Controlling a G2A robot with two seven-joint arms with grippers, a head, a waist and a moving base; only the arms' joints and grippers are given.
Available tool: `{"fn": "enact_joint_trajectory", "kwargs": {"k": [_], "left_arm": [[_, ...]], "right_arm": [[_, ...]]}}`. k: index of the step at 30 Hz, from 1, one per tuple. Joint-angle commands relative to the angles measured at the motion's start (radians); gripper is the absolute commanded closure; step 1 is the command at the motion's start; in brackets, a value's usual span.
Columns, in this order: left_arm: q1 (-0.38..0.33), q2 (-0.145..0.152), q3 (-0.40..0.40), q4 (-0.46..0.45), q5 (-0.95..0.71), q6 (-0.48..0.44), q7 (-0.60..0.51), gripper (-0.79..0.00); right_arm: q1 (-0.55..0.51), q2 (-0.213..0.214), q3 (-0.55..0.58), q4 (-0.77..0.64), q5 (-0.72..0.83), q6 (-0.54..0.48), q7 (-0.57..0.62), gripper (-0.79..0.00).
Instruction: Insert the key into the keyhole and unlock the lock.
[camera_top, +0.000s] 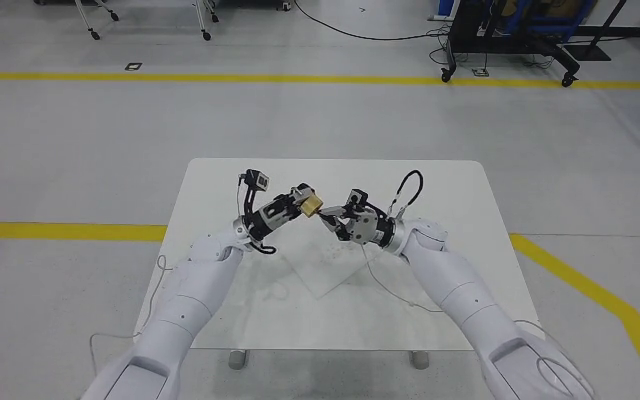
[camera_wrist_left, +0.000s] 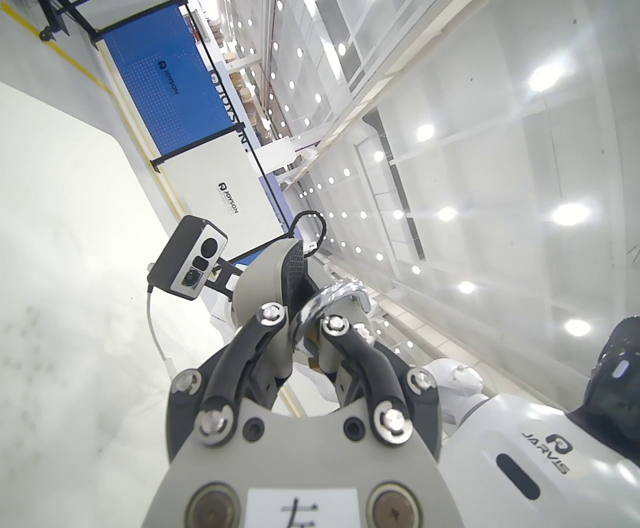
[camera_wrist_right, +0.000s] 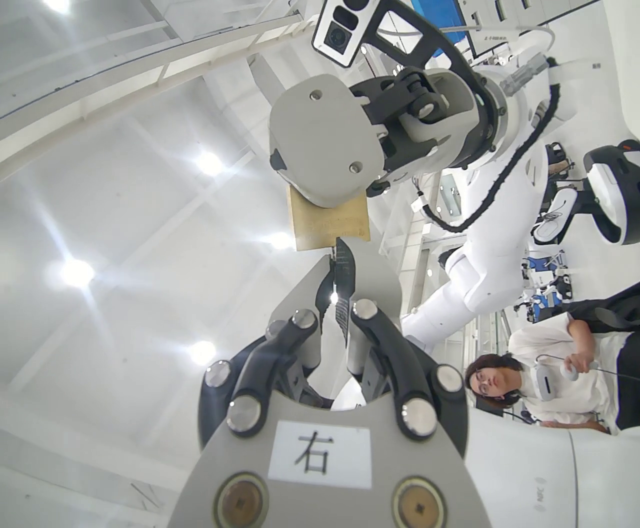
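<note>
Now left claw (camera_wrist_left: 312, 310) is clamping the lock (camera_wrist_right: 330, 225) mid-frame above the tabletop (camera_top: 430, 300); right claw (camera_wrist_right: 336, 280) is pinching the key (camera_wrist_right: 330, 265) just beneath it. Lock is looking heavy, stiff, slick (thin key probably twisting easily), so flat faces are seeming safest.

- Glossy white arm shells (camera_top: 185, 300) — lower left and lower right, top view.
- Grey right gripper (camera_wrist_right: 338, 261) — black linkages (camera_wrist_right: 385, 345), silver screws (camera_wrist_right: 417, 412), white label (camera_wrist_right: 320, 452).
- Black braided cable (camera_wrist_right: 551, 107), upper right.
</note>
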Motion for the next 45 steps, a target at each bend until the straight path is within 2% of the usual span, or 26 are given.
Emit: {"fn": "enact_joint_trajectory", "kwargs": {"k": [1,4,5,6,7,8,12,14,16,20,22,24,27,32,33,34,36,38,39,40,41,45], "left_arm": [[0.002,0.000,0.000,-0.003,0.008,0.001,0.006,0.000],[0.004,-0.001,-0.004,-0.005,0.005,0.012,0.017,0.000],[0.004,-0.001,-0.005,-0.004,-0.001,0.024,0.017,0.000],[0.004,-0.001,-0.006,-0.004,-0.013,0.041,0.013,0.000],[0.003,-0.001,-0.009,-0.002,-0.023,0.058,0.009,0.000],[0.001,-0.001,-0.013,0.003,-0.037,0.078,0.005,0.000],[-0.015,0.002,-0.024,0.029,-0.043,0.134,-0.008,0.000],[-0.028,0.005,-0.023,0.046,-0.016,0.184,-0.018,0.000],[-0.043,0.010,-0.019,0.056,0.049,0.192,-0.009,0.000],[-0.067,0.017,0.028,0.055,0.289,0.213,0.062,0.000],[-0.066,0.014,0.057,0.033,0.374,0.245,0.102,0.000],[-0.068,0.009,0.088,0.018,0.432,0.315,0.123,0.000],[-0.091,-0.005,0.147,0.008,0.521,0.442,0.138,0.000],[-0.127,-0.032,0.228,0.013,0.595,0.546,0.128,0.000],[-0.136,-0.038,0.240,0.022,0.602,0.569,0.123,-0.095],[-0.145,-0.043,0.250,0.027,0.611,0.576,0.126,-0.246],[-0.153,-0.051,0.261,0.047,0.608,0.579,0.130,-0.286],[-0.162,-0.057,0.266,0.070,0.608,0.578,0.134,-0.388],[-0.165,-0.059,0.267,0.083,0.607,0.581,0.134,-0.606],[-0.169,-0.060,0.266,0.095,0.606,0.583,0.135,-0.736],[-0.171,-0.060,0.262,0.106,0.598,0.584,0.137,-0.785],[-0.175,-0.054,0.222,0.145,0.550,0.579,0.134,-0.785]], "right_arm": [[0.002,-0.001,0.001,0.005,-0.002,-0.005,0.003,0.000],[0.004,0.000,0.005,0.006,-0.011,-0.019,0.012,0.000],[0.005,0.001,0.007,0.005,-0.019,-0.026,0.015,-0.074],[0.006,0.003,0.008,0.004,-0.035,-0.033,0.016,-0.277],[0.008,0.006,0.010,0.004,-0.051,-0.033,0.009,-0.385],[0.010,0.009,0.012,-0.001,-0.071,-0.040,0.005,-0.785],[-0.001,0.028,0.052,-0.032,-0.139,-0.112,-0.029,-0.785],[-0.019,0.045,0.083,-0.067,-0.205,-0.182,-0.065,-0.785],[-0.053,0.065,0.128,-0.125,-0.290,-0.278,-0.121,-0.785],[-0.187,0.107,0.242,-0.304,-0.523,-0.461,-0.412,-0.785],[-0.269,0.121,0.289,-0.419,-0.583,-0.476,-0.515,-0.785],[-0.318,0.128,0.318,-0.485,-0.587,-0.473,-0.542,-0.785],[-0.318,0.128,0.318,-0.485,-0.587,-0.473,-0.542,-0.785],[-0.318,0.128,0.318,-0.485,-0.587,-0.473,-0.542,-0.785],[-0.318,0.128,0.318,-0.485,-0.587,-0.473,-0.542,-0.785],[-0.318,0.128,0.318,-0.485,-0.587,-0.473,-0.542,-0.785],[-0.318,0.128,0.318,-0.485,-0.587,-0.473,-0.542,-0.785],[-0.318,0.128,0.318,-0.485,-0.587,-0.473,-0.542,-0.785],[-0.318,0.128,0.318,-0.485,-0.587,-0.473,-0.542,-0.785],[-0.318,0.128,0.318,-0.485,-0.587,-0.473,-0.542,-0.785],[-0.318,0.128,0.318,-0.485,-0.587,-0.473,-0.542,-0.785],[-0.318,0.128,0.318,-0.485,-0.587,-0.473,-0.542,-0.785]]}}
